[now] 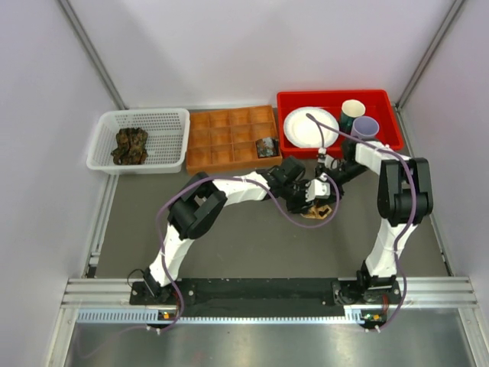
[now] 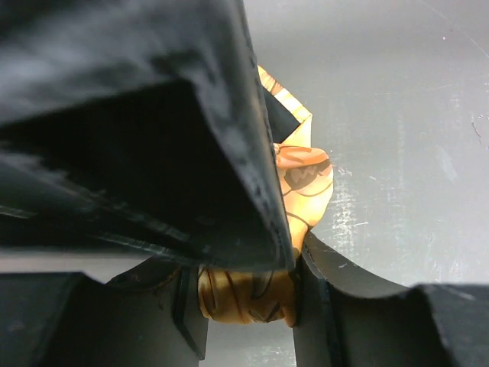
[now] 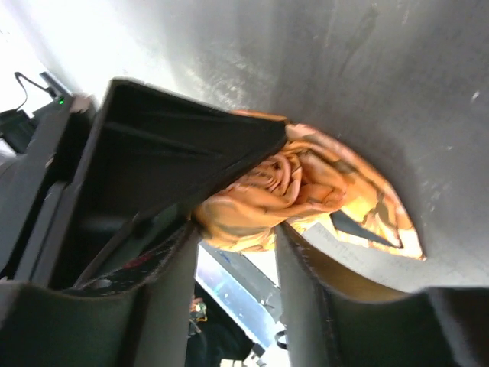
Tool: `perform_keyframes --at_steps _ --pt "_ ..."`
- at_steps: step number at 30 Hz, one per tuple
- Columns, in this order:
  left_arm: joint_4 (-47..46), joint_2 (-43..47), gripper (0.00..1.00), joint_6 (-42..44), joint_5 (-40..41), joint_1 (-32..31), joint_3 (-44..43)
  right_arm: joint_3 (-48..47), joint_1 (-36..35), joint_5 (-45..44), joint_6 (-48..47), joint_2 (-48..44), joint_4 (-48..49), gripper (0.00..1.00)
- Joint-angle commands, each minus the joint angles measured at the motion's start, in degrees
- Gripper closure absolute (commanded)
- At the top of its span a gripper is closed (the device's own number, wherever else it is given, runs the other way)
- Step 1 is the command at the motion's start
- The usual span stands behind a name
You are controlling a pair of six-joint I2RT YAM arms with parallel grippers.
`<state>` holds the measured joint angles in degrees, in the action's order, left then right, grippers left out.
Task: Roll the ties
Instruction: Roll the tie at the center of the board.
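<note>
Table (image 1: pixel 252 245) of bare grey, both arms folded inward to meet right of centre. Along the far edge stand a white basket (image 1: pixel 174 116) holding dark ties (image 1: pixel 130 145), a brown compartment tray (image 1: pixel 221 138) with one dark rolled tie (image 1: pixel 266 147) in its near right cell, and a red bin (image 1: pixel 336 98).

The left gripper (image 2: pixel 248 283) is clenched on the bunched coil of the tan-orange tie (image 1: pixel 319 212), which lies on the table well short of the tray. The right gripper (image 3: pixel 237 229) straddles the same coil, fabric filling the gap between its fingers; whether it presses or merely brackets the cloth cannot be told.

Chief risk, by the look of it: the two heads are packed tight together, so a careless move could knock them and spring the coil. A lesser one is the loose tail (image 2: pixel 284 107), which could drag or snag and unwind the roll.
</note>
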<state>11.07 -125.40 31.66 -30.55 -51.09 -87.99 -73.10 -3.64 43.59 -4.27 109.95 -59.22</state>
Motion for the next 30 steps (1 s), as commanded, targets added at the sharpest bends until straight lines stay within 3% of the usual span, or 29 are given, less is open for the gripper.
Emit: perform_keyframes --at_steps 1,2,6,9,19,30 --pt "9.41 -4.06 0.88 -0.72 5.76 -0.32 1.68 -0.46 -0.67 -3.16 0.32 2.19 2.62 0.61" --pt "9.32 -3.97 0.87 -0.81 5.76 -0.41 1.68 -0.55 -0.58 -3.51 0.14 3.07 2.79 0.64" --pt "9.06 -3.71 0.77 -0.46 4.02 -0.41 1.76 -0.38 -0.58 -7.55 -1.00 3.95 3.94 1.00" --pt "7.04 -2.74 0.62 -0.11 2.69 -0.33 2.81 -0.29 -0.49 -11.07 -0.82 4.30 4.90 1.00" --pt "-4.73 -0.98 0.33 -3.61 -4.61 0.11 3.96 -0.29 0.56 -16.17 -3.90 5.36 5.26 1.00" --pt "-13.18 -3.97 0.37 -7.14 -9.27 -0.06 0.89 -0.81 1.44 -17.67 -4.78 6.85 4.91 1.00"
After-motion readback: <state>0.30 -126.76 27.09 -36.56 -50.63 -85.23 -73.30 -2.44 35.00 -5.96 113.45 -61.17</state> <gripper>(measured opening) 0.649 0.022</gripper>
